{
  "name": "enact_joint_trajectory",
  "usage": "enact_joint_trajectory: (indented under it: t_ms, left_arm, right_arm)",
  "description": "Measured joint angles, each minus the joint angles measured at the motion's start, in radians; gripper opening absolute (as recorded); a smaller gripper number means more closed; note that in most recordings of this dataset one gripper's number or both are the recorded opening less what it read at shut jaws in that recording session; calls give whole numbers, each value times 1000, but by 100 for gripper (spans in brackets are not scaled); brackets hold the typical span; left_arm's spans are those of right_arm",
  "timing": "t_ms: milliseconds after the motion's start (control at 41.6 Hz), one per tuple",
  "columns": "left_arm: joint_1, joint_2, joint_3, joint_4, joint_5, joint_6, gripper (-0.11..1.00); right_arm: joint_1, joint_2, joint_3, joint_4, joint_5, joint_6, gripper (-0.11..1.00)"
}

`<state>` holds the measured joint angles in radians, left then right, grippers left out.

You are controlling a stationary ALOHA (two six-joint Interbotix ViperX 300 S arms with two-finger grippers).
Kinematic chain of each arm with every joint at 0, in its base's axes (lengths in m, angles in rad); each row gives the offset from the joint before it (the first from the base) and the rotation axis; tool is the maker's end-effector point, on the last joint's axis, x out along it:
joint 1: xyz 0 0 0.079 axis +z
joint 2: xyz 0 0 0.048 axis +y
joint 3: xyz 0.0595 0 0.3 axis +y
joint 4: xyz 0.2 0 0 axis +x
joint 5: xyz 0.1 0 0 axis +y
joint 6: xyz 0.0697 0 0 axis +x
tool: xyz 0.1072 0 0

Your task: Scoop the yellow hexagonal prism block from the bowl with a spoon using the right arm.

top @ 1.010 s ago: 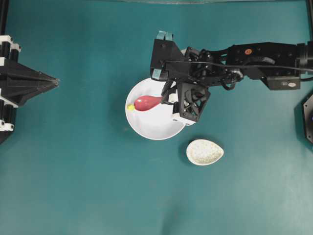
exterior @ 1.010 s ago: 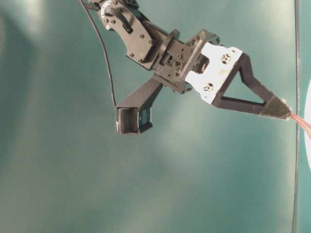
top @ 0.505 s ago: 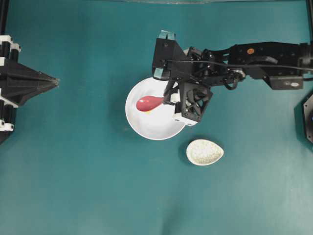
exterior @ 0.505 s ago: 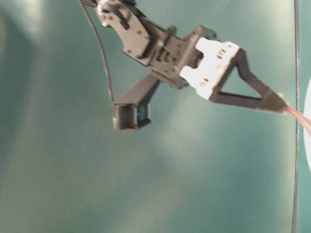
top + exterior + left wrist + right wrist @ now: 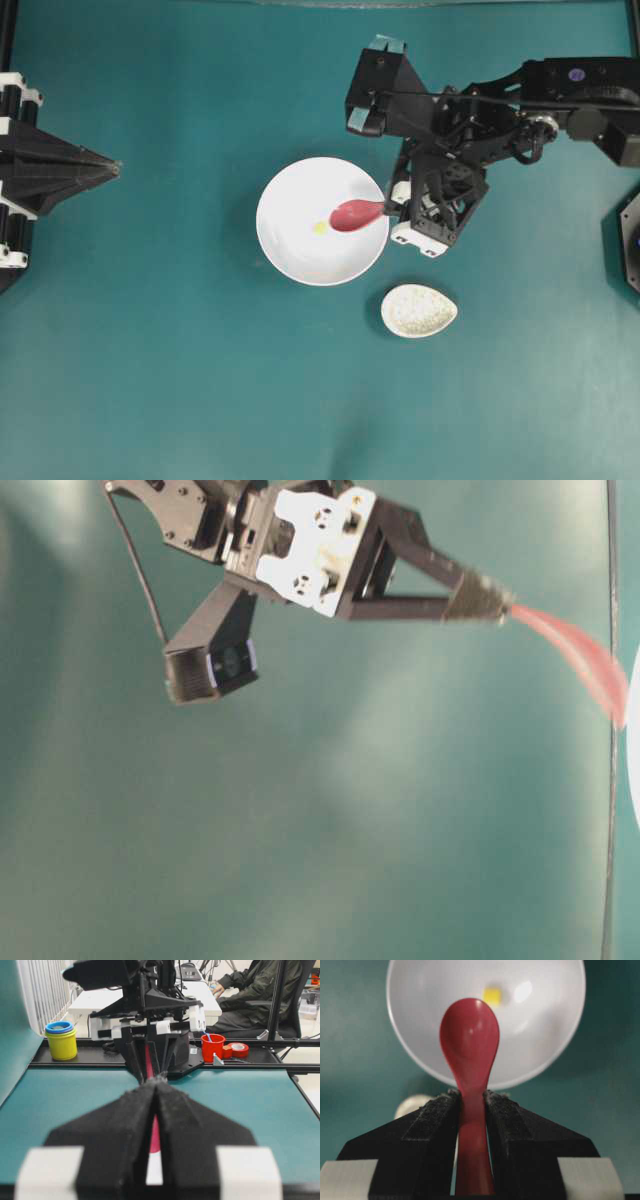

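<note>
The white bowl (image 5: 290, 250) sits mid-table with the tiny yellow hexagonal prism block (image 5: 320, 227) loose near its centre. My right gripper (image 5: 392, 208) is shut on the handle of the red-pink spoon (image 5: 352, 214), whose scoop hangs over the bowl's right side, apart from the block. In the right wrist view the spoon (image 5: 470, 1040) carries no block; the block (image 5: 492, 996) lies beyond its tip in the bowl (image 5: 420, 1035). The table-level view shows the spoon (image 5: 570, 650) lifted and tilted down. My left gripper (image 5: 116, 167) rests shut and empty at the far left.
A small speckled cream spoon rest (image 5: 419, 310) lies just below and right of the bowl, near the right gripper. Beyond the table's far edge stand stacked cups (image 5: 60, 1039), a red cup (image 5: 212, 1048) and tape rolls.
The right gripper drew the spoon back to the right and raised it. The block, at the spoon's tip by the bowl's left rim a second ago, now lies near the bowl's centre.
</note>
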<state>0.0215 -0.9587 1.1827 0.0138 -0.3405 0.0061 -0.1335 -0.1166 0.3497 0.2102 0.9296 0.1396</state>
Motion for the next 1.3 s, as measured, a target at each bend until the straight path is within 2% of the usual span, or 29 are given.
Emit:
enact_joint_trajectory:
  t_ms: [192, 697, 1034, 1298]
  left_arm:
    - [0, 0, 0, -2, 0, 0, -1]
    - [0, 0, 0, 0, 0, 0, -1]
    - [0, 0, 0, -2, 0, 0, 0]
    - [0, 0, 0, -2, 2, 2, -1]
  right_arm:
    - [0, 23, -34, -17, 107, 63, 23]
    - [14, 155, -161, -21, 247, 69, 23]
    - [17, 227, -183, -48, 256, 71, 23]
    - [17, 265, -181, -66, 209, 74, 23]
